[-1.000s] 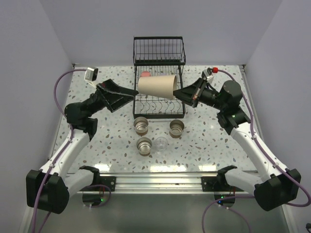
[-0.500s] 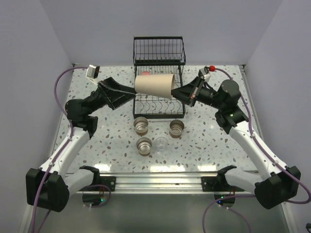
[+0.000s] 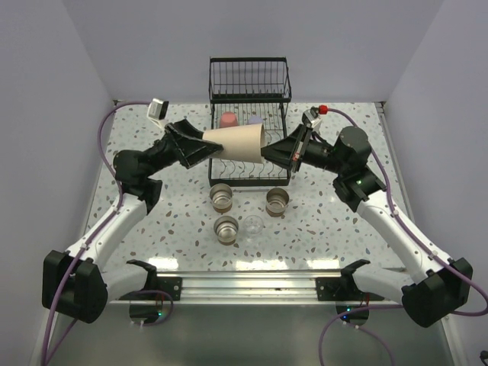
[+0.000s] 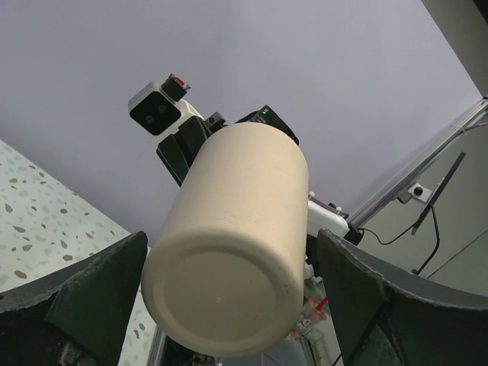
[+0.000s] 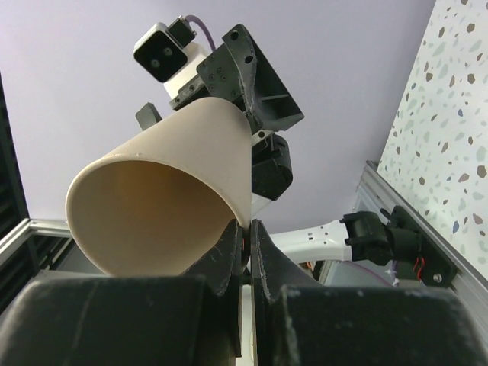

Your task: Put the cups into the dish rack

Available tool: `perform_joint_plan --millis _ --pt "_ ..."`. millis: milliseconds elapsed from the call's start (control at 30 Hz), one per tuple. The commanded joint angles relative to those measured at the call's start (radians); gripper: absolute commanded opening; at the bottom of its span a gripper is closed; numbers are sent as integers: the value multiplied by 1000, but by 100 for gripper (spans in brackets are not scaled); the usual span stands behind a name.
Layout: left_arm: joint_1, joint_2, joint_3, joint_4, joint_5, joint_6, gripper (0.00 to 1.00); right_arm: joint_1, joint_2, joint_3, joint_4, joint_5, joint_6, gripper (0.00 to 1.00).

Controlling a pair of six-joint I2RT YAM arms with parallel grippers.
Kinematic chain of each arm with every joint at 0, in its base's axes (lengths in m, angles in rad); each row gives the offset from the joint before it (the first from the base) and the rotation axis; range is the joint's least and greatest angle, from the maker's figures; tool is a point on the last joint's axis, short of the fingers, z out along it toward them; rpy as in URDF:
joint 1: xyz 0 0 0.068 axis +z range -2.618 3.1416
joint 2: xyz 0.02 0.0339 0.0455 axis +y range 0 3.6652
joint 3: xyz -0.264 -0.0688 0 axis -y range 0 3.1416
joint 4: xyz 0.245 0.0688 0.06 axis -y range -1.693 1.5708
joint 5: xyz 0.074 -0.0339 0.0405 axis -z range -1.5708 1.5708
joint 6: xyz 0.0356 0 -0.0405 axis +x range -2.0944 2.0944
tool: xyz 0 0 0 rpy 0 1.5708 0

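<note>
Beige cup, one: smooth, matte, tapered tumbler, lying on its side in the air over the dish rack tray, shifted toward 9 o'clock since a second ago. Right tool pinches the rim wall, fingers narrow. Left tool has moved in, spread wide around the flat base (a gap shows on each side). Rack: black wire, with one pink cup and one lavender cup toward its 12 o'clock end. Speckled surface, at 6 o'clock of the rack: three brown cups with shiny insides, and one clear cup.
</note>
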Motion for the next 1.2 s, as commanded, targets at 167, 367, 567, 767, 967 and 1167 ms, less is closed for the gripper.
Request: perform_joint_plan --millis 167,367,567,767,967,1167 --pt "-5 -44 16 13 -41 33 87 1 -14 36 19 -18 -16 0" --pt "-5 -68 9 -31 -50 49 51 1 -29 5 40 23 4 0" --pt "-5 -80 35 -105 -53 87 15 0 -22 27 -21 25 -65 15" --pt "-3 -80 106 -284 -67 194 5 -28 -37 162 -442 98 -350 66" --pt "1 -38 218 -517 -71 348 1 -111 -22 344 -903 297 -633 87" --pt "1 65 482 -1106 -255 702 0 -117 -33 458 -1150 560 -790 98"
